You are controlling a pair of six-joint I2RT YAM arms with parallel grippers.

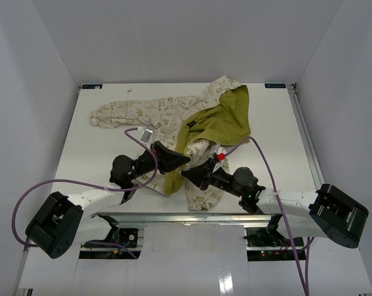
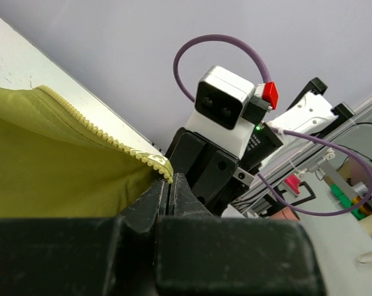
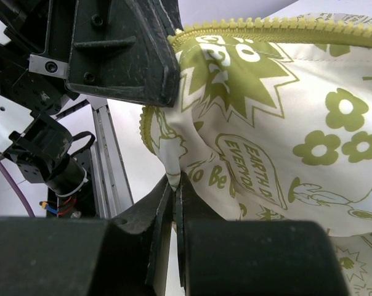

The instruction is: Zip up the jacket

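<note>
The jacket [image 1: 173,114] lies crumpled on the white table, cream with green print, its olive lining [image 1: 223,120] folded open at the right. My left gripper [image 1: 185,160] is shut on the jacket's lower zipper edge; in the left wrist view the toothed zipper tape [image 2: 112,142] and olive lining [image 2: 50,166] end at my closed fingertips [image 2: 169,185]. My right gripper [image 1: 187,174] is shut on a fold of the printed fabric [image 3: 260,123], pinched at my fingertips [image 3: 173,185]. The two grippers are close together, tips nearly touching, near the jacket's bottom hem.
The table [image 1: 278,142] is enclosed by white walls at back and sides. A metal rail [image 1: 186,216] runs along the near edge between the arm bases. Purple cables [image 1: 266,160] loop from both arms over the table.
</note>
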